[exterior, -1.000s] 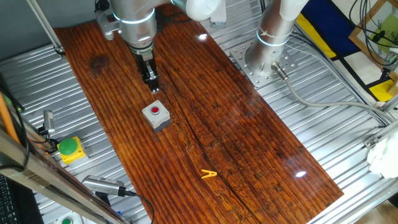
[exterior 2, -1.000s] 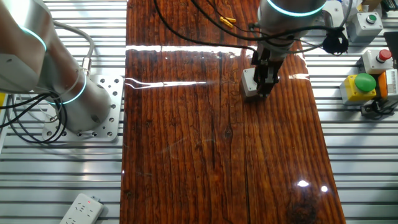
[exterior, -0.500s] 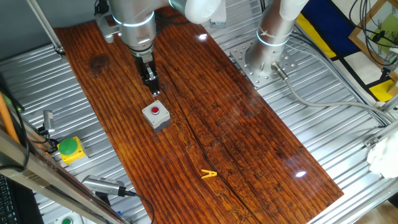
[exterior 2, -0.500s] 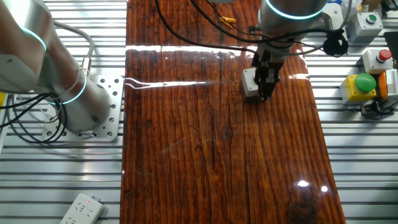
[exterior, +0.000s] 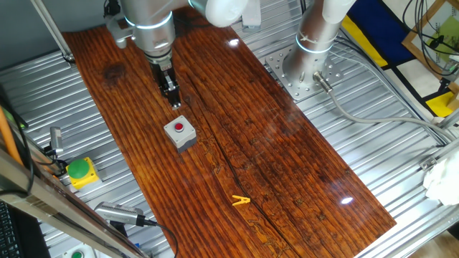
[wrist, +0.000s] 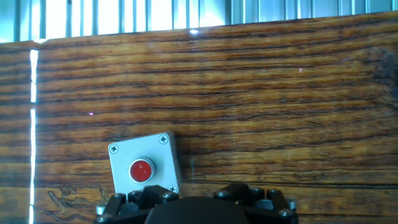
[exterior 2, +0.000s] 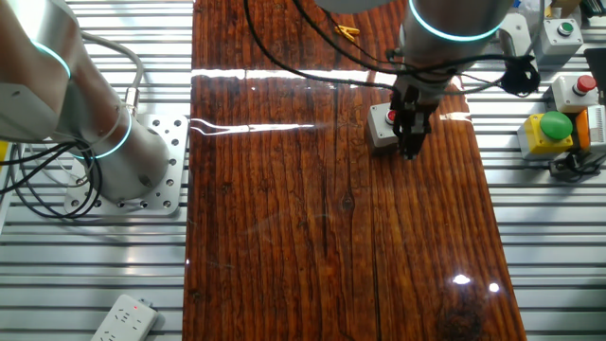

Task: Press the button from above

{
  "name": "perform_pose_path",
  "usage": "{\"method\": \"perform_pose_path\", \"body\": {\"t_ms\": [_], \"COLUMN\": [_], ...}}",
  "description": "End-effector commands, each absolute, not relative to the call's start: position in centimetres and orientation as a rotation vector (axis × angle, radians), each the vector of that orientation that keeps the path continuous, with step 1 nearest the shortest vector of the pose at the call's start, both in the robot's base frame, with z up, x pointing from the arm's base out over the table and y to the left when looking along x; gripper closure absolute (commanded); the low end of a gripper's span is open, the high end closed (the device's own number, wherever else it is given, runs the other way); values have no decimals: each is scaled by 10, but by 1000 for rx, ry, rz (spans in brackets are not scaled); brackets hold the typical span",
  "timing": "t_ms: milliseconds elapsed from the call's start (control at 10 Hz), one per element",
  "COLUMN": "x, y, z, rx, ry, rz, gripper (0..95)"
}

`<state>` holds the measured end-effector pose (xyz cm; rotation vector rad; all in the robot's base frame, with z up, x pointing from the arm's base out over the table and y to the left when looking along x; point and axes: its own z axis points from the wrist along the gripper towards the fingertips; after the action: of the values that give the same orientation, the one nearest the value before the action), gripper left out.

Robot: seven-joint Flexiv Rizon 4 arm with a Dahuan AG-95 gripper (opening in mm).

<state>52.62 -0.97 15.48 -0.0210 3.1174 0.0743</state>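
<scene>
The button (exterior: 178, 128) is a small red round push-button in a grey square box (exterior: 182, 138) on the wooden board. It also shows in the other fixed view (exterior 2: 391, 116) and at the lower left of the hand view (wrist: 141, 170). My gripper (exterior: 173, 102) points down and hangs above the board, just beyond the box toward the far left and apart from it. In the other fixed view the gripper (exterior 2: 411, 150) stands just right of the box (exterior 2: 379, 131). The hand view shows only the dark gripper body (wrist: 196, 208), so the fingertips are hidden.
A green button on a yellow box (exterior: 80, 170) sits off the board's left edge, also seen in the other fixed view (exterior 2: 549, 128). A yellow clip (exterior: 241, 201) lies near the board's front. A second arm's base (exterior: 308, 68) stands on the metal table.
My gripper has shifted slightly sideways, still near the button box, in one fixed view. In the other fixed view it now uncovers the red button.
</scene>
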Motion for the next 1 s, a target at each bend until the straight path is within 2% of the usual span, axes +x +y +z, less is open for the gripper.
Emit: {"method": "perform_pose_path", "body": {"t_ms": [100, 900, 1000], "x": [528, 531, 531], "y": [-15, -22, -22], "z": [155, 164, 164], "rx": [-39, -91, -111], "ry": [3118, 3129, 3123], "rz": [76, 67, 75], "gripper": [190, 190, 380]}}
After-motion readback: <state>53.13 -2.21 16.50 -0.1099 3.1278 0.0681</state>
